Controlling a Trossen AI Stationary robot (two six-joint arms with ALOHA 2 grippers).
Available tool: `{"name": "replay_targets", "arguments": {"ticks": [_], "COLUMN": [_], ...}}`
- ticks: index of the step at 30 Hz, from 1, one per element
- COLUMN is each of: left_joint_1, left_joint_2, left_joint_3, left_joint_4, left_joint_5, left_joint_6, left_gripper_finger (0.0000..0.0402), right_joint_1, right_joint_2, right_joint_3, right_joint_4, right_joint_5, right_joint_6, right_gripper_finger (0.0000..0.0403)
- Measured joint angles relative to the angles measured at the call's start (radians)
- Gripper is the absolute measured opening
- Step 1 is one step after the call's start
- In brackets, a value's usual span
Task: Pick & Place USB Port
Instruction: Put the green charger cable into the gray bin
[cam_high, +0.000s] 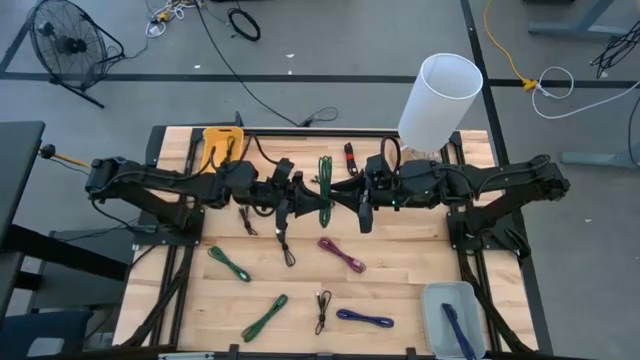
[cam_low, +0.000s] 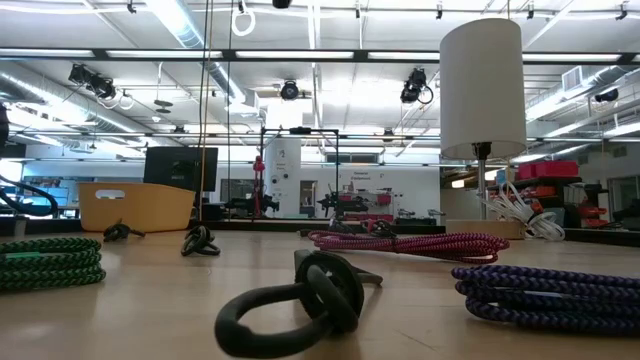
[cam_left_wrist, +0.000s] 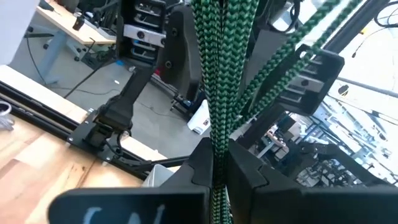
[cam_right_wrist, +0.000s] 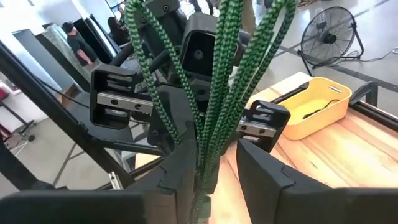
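Low view is showing a black cable (cam_low: 295, 300) nearest us, then a purple cable (cam_low: 545, 292). In the high view's upper centre, we are pinching 1 green braided cable (cam_high: 325, 185) with one gripper: left gripper (cam_left_wrist: 217, 177) pressed tight on it, right gripper (cam_right_wrist: 214, 168) part open around it, above the table (cam_high: 400, 280).

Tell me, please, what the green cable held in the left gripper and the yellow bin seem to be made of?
Green cable: a woven fabric sleeve, probably nylon braid, matte; green and black strands cross in a herringbone pattern. Only the left gripper clamps it.
Yellow bin: likely moulded plastic, smooth with a slight sheen and rounded rims.
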Motion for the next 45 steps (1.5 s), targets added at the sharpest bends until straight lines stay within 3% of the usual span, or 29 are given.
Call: {"name": "replay_targets", "arguments": {"ticks": [9, 27, 30, 35, 45], "left_joint_1": [0.024, -0.062, -0.064, -0.062, -0.060], "left_joint_2": [-0.010, 0.049, 0.053, 0.054, 0.045], "left_joint_3": [0.000, 0.002, 0.001, -0.001, -0.001], "left_joint_4": [0.009, 0.024, 0.030, 0.033, 0.037], "left_joint_5": [0.021, -0.025, -0.024, -0.026, -0.012], "left_joint_6": [-0.003, -0.018, -0.026, -0.021, 0.025], "left_gripper_finger": [0.0021, 0.0020, 0.0020, 0.0036, 0.0108], "right_joint_1": [0.001, -0.014, -0.014, -0.014, -0.014], "right_joint_2": [0.000, 0.000, 0.000, 0.000, -0.004], "right_joint_3": [0.000, 0.000, 0.000, 0.000, 0.001], "right_joint_4": [-0.008, 0.021, 0.016, 0.003, -0.030], "right_joint_5": [-0.009, -0.011, -0.010, -0.006, -0.003], "right_joint_6": [0.000, 0.000, 0.000, -0.008, -0.003], "right_gripper_finger": [0.0123, 0.0121, 0.0101, 0.0015, 0.0004]}}
